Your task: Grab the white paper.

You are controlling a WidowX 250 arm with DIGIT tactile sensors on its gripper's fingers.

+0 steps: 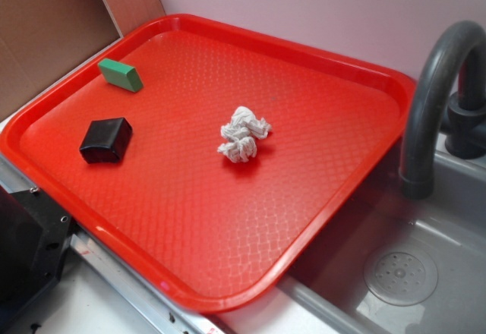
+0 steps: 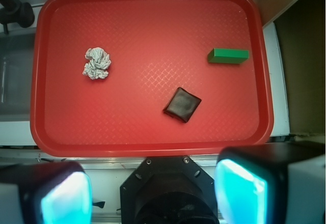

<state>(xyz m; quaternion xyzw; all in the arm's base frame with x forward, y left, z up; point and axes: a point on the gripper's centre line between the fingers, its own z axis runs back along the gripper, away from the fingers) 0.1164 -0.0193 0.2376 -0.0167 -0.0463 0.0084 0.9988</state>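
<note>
The white paper (image 1: pixel 243 133) (image 2: pixel 97 63) is a crumpled wad lying on the red tray (image 1: pixel 334 197) (image 2: pixel 153 145), a little right of the tray's middle in the exterior view and at upper left in the wrist view. My gripper (image 2: pixel 153 196) hangs high above the tray's near edge, over the black robot base, far from the paper. Its two cyan-padded fingers (image 2: pixel 66 198) stand wide apart with nothing between them. The gripper itself does not show in the exterior view.
A black squarish block (image 1: pixel 105 140) (image 2: pixel 182 104) and a green rectangular block (image 1: pixel 120 74) (image 2: pixel 228 56) also lie on the tray. A grey sink (image 1: pixel 425 273) with a curved faucet (image 1: pixel 433 99) stands beside the tray. A brown board (image 1: pixel 45 30) leans behind.
</note>
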